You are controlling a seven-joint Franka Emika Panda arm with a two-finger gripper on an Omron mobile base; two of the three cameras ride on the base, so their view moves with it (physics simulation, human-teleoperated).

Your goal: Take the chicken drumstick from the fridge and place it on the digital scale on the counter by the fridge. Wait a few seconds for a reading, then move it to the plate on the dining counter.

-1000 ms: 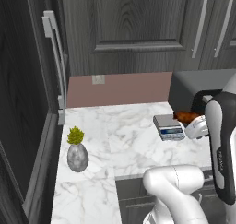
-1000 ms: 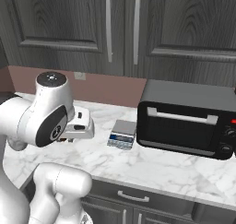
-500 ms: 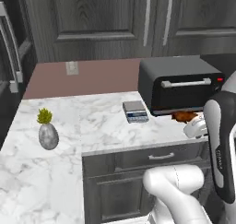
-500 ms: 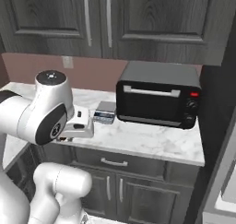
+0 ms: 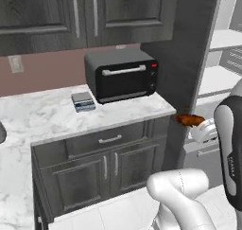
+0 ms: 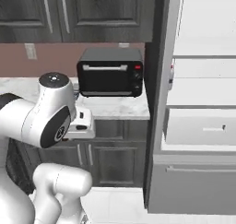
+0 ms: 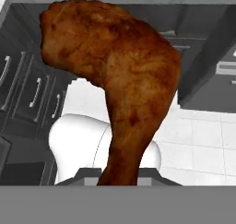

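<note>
The chicken drumstick (image 7: 124, 80), reddish-brown and glossy, stands up between the fingers of my gripper (image 7: 120, 174), which is shut on its thin end. From the left base the chicken drumstick (image 5: 190, 120) hangs in the air just right of the counter's corner, in front of the fridge's grey side (image 5: 189, 58), with the gripper (image 5: 195, 126) to the right of it. The digital scale (image 5: 82, 101) lies on the marble counter (image 5: 47, 115), left of the toaster oven, with nothing on its platform. The fridge (image 6: 203, 94) stands open, showing white shelves and a drawer. The plate and the dining counter are out of view.
A black toaster oven (image 5: 123, 75) (image 6: 110, 73) sits at the counter's right end, against the fridge. Dark cabinets hang above (image 5: 85, 11) and stand below (image 5: 104, 163). White floor tiles (image 7: 203, 144) lie beneath the hand.
The whole picture has slid left as the base moved right: scale and toaster oven now sit further left and the open fridge has come in. The drumstick stays in the gripper.
</note>
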